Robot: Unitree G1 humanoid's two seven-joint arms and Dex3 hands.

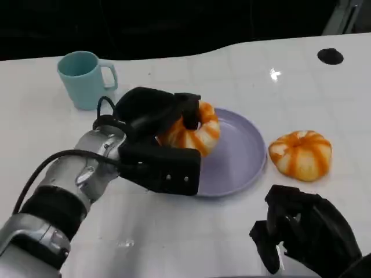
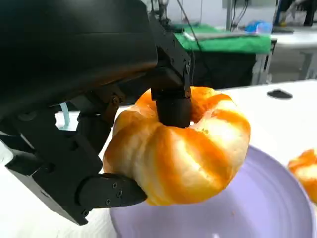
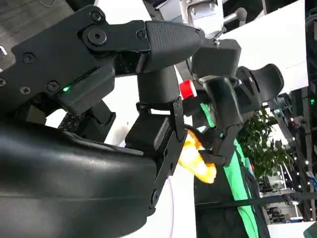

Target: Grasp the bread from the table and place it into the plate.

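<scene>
one bread [image 1: 194, 132] sits gripped in the left robot hand [image 1: 159, 139] above the purple plate [image 1: 240, 159] on a white table [image 1: 232, 63].

Teal mug [image 1: 86, 78] upright at the white table's [image 1: 243, 63] far left, small black disc [image 1: 330, 56] far right
</scene>
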